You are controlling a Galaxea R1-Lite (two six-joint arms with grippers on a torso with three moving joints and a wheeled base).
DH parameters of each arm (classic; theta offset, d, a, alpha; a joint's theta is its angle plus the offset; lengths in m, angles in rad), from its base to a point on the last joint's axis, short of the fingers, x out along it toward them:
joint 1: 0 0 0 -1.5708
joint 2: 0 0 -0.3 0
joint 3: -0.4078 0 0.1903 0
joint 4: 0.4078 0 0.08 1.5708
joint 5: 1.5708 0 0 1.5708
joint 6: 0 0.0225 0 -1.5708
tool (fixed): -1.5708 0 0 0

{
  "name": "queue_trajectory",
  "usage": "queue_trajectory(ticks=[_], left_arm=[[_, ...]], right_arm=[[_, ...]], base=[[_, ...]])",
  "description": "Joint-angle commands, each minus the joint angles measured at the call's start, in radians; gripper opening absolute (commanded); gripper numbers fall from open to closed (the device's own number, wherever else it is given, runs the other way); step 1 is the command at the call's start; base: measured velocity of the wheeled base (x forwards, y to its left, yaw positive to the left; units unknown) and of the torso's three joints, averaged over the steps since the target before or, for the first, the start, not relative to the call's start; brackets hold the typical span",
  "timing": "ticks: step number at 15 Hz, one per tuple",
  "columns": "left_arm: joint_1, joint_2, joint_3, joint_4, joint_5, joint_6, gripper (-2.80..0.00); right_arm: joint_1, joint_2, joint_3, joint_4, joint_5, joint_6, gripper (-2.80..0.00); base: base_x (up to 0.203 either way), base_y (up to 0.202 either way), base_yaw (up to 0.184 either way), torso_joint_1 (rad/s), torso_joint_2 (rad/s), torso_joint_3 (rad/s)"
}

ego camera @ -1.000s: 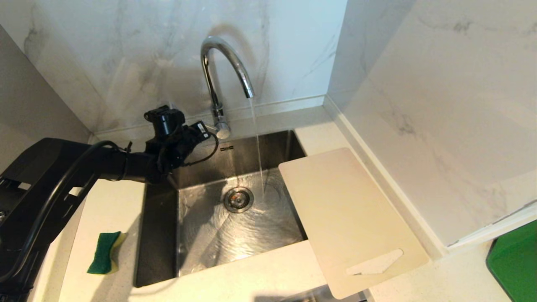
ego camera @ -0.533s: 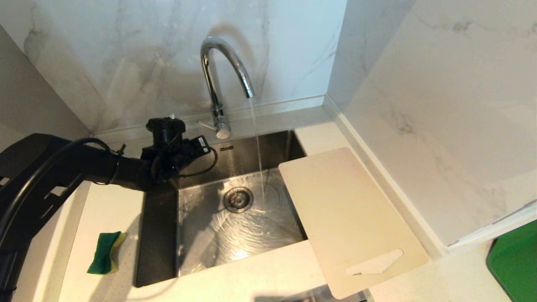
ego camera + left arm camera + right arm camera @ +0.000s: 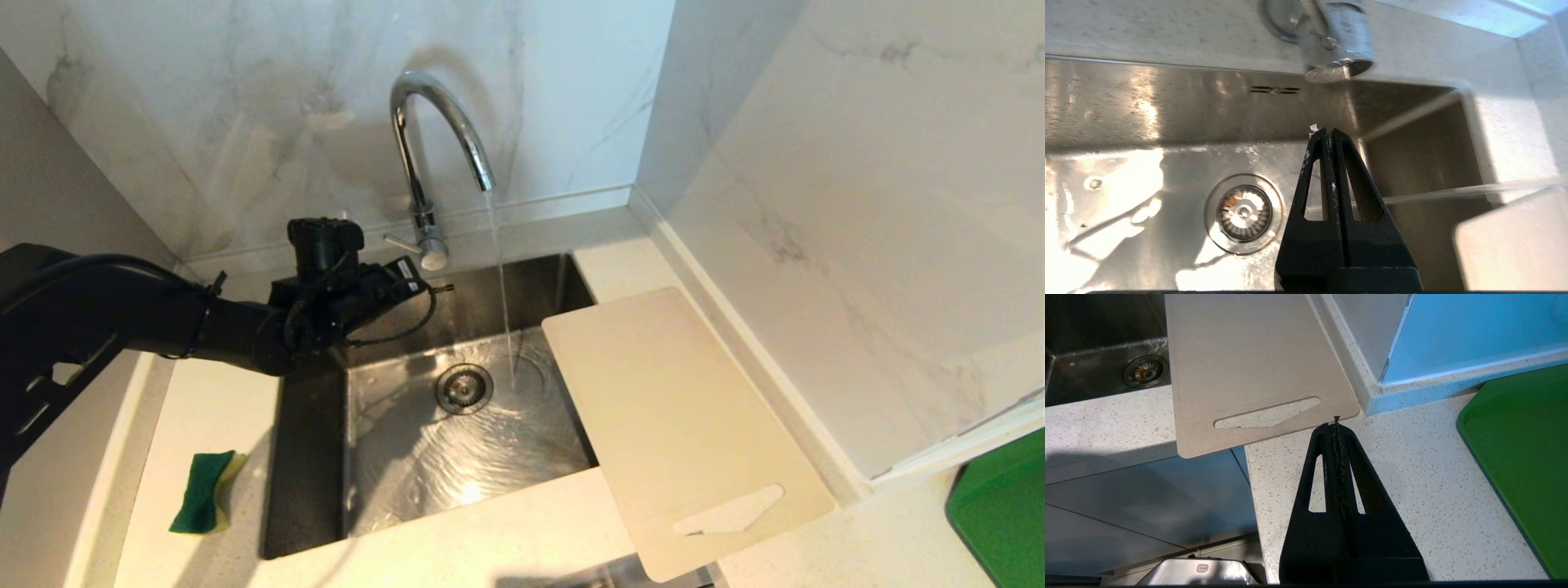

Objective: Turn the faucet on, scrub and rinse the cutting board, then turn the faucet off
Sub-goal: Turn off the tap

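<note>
Left gripper (image 3: 1329,131) is sitting pinched fully together, holding nothing, tips hanging over the back part of the sink (image 3: 310,457), just beside the faucet (image 3: 424,163) base but apart from its side lever (image 3: 400,242). Left arm is reaching in from the left edge across the counter (image 3: 490,539), forearm roughly level, wrist angling toward the tap. Water (image 3: 502,278) is running from the spout into the basin near the drain (image 3: 464,388). Cutting board (image 3: 686,433) is lying flat on the counter right of the sink, one long edge overhanging the basin, handle cutout at the near end. Sponge (image 3: 202,492) is resting on the counter left of the sink. Right gripper (image 3: 1336,424) is parked over the counter near the board's handle corner, fingers pressed together, empty, green tray (image 3: 1523,457) beside it.
</note>
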Motion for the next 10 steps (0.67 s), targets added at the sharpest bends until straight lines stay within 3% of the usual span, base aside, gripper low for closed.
queue_trajectory(ticks=[1, 5, 7, 10], left_arm=[[-0.021, -0.012, 0.002, -0.004, -0.016, -0.001, -2.80], [-0.049, -0.023, -0.022, -0.035, -0.034, -0.003, -2.80], [-0.051, -0.004, -0.020, -0.153, -0.038, 0.006, -2.80], [-0.050, 0.060, -0.026, -0.279, -0.042, 0.096, -2.80]], right_arm=[[0.000, 0.001, 0.002, 0.000, 0.000, 0.000, -2.80], [0.000, 0.001, 0.002, 0.000, 0.000, 0.000, -2.80], [0.000, 0.001, 0.002, 0.000, 0.000, 0.000, -2.80], [0.000, 0.001, 0.002, 0.000, 0.000, 0.000, -2.80]], base=[[0.000, 0.000, 0.000, 0.000, 0.00, 0.000], [0.000, 0.000, 0.000, 0.000, 0.00, 0.000], [0.000, 0.000, 0.000, 0.000, 0.00, 0.000], [0.000, 0.000, 0.000, 0.000, 0.00, 0.000]])
